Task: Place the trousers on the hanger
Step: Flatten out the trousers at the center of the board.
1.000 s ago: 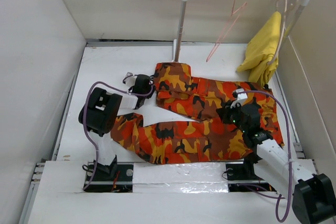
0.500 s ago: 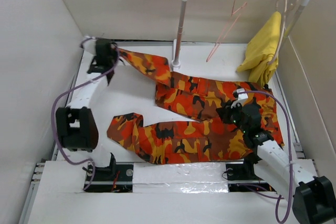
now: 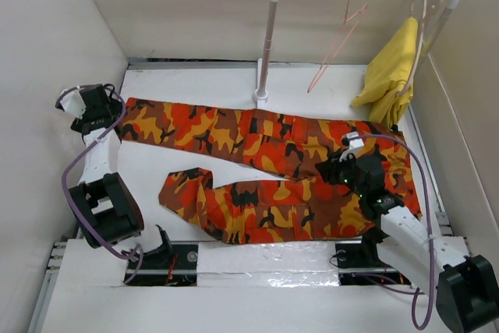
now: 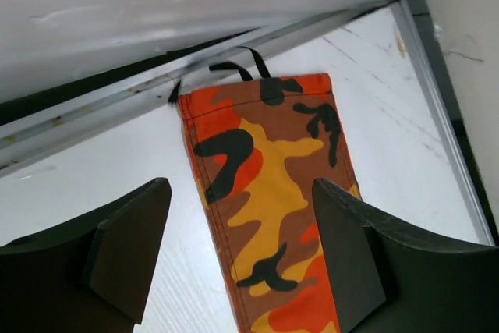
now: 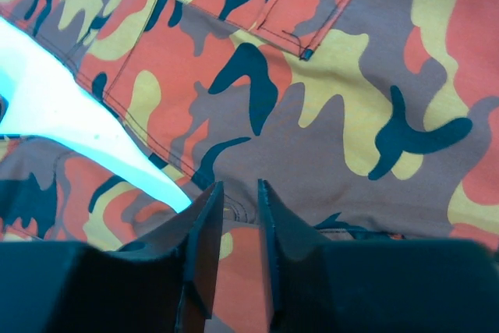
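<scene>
The trousers (image 3: pixel 257 134) lie flat mid-table (image 3: pixel 148 165), the hanger (image 3: pixel 337 46) bare; left gripper (image 4: pixel 240 185) jaws spread, right gripper (image 5: pixel 238 189) jaws nearly together, grip unclear.

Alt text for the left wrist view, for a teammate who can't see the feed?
The left gripper hangs open, straddling one cuff of the camouflage trousers, which lies flat on the white table. A black loop sticks out from the hem.

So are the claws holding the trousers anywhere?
Left claw: wide open over the trousers at a cuff, holding nothing. Right claw: nearly closed near the crotch; whether it pinches fabric cannot be told.
</scene>
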`<state>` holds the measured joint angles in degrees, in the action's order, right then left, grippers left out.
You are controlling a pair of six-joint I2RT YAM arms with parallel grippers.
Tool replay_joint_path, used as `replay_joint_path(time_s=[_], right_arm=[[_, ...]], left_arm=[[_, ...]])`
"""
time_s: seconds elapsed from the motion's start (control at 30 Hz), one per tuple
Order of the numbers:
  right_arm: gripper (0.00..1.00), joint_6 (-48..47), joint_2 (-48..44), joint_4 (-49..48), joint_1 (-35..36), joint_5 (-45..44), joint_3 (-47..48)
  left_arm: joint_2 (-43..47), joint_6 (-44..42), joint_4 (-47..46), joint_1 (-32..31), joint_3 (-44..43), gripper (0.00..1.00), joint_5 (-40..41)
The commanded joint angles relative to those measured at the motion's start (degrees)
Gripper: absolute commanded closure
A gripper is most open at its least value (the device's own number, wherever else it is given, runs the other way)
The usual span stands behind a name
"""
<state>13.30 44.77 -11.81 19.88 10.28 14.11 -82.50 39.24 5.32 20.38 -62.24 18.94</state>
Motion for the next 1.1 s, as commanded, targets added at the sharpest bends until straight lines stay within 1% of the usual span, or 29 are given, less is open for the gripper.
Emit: replay_joint_path(time_s=[0.0, 0.07, 0.1, 0.13, 0.17, 0.2, 0.23, 0.27, 0.3, 0.33, 0.37, 0.4, 0.43, 0.47, 0.5, 0.53, 0.57, 0.6, 0.63, 0.67, 0.7, 0.73, 0.77, 0.87, 0.93, 0.97, 1.0, 1.03, 1.07], right_arm=[[0.68, -0.99, 1.8, -5.15, 3.13, 1.14, 2.06], [0.64, -1.08, 3.03, -4.98, 5.86, -1.05, 3.72], [0.64, -1.17, 4.26, -4.63, 7.61, -2.1, 4.52], [0.69, -1.26, 4.88, -4.19, 12.5, -4.63, 5.48], [0.88, -1.26, 5.23, -3.4, 15.51, -6.49, 6.54], [0.96, -1.17, 5.84, -2.78, 18.85, -8.85, 8.98], [1.0, -0.74, 7.33, -2.25, 25.84, -14.27, 10.49], [1.0, -0.47, 8.56, -1.64, 29.22, -16.15, 12.07], [1.0, -0.21, 9.97, -1.46, 32.47, -18.0, 15.48], [1.0, 0.32, 13.55, -1.46, 35.55, -20.63, 17.42], [1.0, 0.41, 15.67, -1.63, 41.24, -21.61, 19.36], [1.0, 0.41, 18.13, -1.55, 43.99, -22.75, 21.38], [0.95, 0.32, 20.59, -1.46, 46.63, -25.37, 25.92], [0.82, -0.11, 25.66, -1.11, 51.18, -26.71, 28.32], [0.77, -0.64, 28.5, -1.02, 52.96, -27.68, 30.78], [0.73, -1.51, 31.4, -0.76, 54.29, -28.3, 36.02], [0.65, -1.7, 37.34, 0.55, 55.26, -28.39, 38.86], [0.57, -1.87, 40.45, 1.87, 56.49, -29.35, 44.37], [0.56, -1.7, 43.35, 3.19, 56.5, -29.27, 44.43], [0.47, -1.26, 46.16, 5.64, 56.5, -29.09, 49.39], [0.44, -0.82, 50.8, 6.36, 56.5, -29.09, 51.18], [0.4, 0.66, 52.59, 6.71, 56.5, -30.31, 52.5], [0.29, 1.37, 53.91, 5.67, 56.5, -31.11, 53.47], [0.14, 3.66, 56.47, 1.64, 56.5, -33.22, 53.04], [0.14, 4.19, 57.7, 0.48, 55.8, -33.48, 52.69], [0.15, 4.36, 57.79, 0.91, 55.79, -34.18, 52.6], [0.16, 4.63, 57.62, 1.52, 55.79, -34.97, 51.99], [0.19, 5.06, 56.14, 2.23, 55.79, -35.68, 51.38], [0.27, 5.33, 54.91, 2.23, 55.79, -36.82, 50.24]], left_arm=[[2.78, -1.81, -3.64, -0.43, -0.61, 0.29, -6.35], [4.45, -1.28, -4.97, -1.05, 0.27, 0.33, -11.52], [4.97, -0.84, -6.54, -2.18, 0.36, 0.34, -12.6], [6.02, -0.49, -6.99, -2.97, 0.45, 0.36, -13.48], [6.64, -0.22, -7.69, -4.63, 1.23, 0.43, -16.27], [7.35, -0.05, -9.26, -5.61, 1.85, 0.48, -17.61], [9.09, 0.13, -9.89, -6.66, 2.47, 0.51, -18.66], [10.15, -0.04, -10.68, -9.19, 3.86, 0.56, -20.94], [11.04, -0.22, -11.81, -10.44, 4.57, 0.6, -21.4], [12.96, -0.31, -11.91, -11.49, 5.28, 0.67, -22.27], [14.02, -0.05, -12.0, -12.37, 6.94, 0.75, -24.54], [15.25, 0.13, -12.7, -13.78, 8.09, 0.77, -25.96], [18.13, 0.3, -13.31, -13.79, 9.4, 0.8, -27.36], [19.9, 0.57, -13.84, -14.31, 12.2, 0.81, -29.64], [21.75, 1.01, -15.5, -14.32, 13.71, 0.81, -30.36], [25.42, 1.01, -16.13, -14.32, 15.03, 0.81, -30.63], [27.28, 0.84, -16.83, -14.32, 17.13, 0.82, -30.72], [30.09, -0.04, -17.97, -14.32, 17.85, 0.81, -30.63], [30.9, -0.22, -18.15, -14.32, 18.29, 0.81, -30.72], [31.6, -0.48, -18.24, -14.32, 18.47, 0.81, -31.67], [32.05, -0.83, -18.76, -14.32, 18.47, 0.8, -32.29], [32.14, -1.62, -19.03, -14.32, 18.47, 0.8, -33.08], [31.88, -1.71, -19.29, -14.32, 18.29, 0.79, -34.92], [29.86, -1.8, -18.6, -14.32, 17.33, 0.79, -37.64], [28.54, -1.71, -19.9, -14.32, 17.24, 0.78, -39.84], [27.75, -2.5, -20.61, -14.32, 16.72, 0.75, -43.16], [25.13, -3.64, -19.92, -14.32, 15.67, 0.74, -45.11], [23.54, -5.04, -18.17, -14.32, 14.35, 0.74, -46.96], [21.7, -6.53, -16.07, -14.32, 11.38, 0.75, -49.59]])
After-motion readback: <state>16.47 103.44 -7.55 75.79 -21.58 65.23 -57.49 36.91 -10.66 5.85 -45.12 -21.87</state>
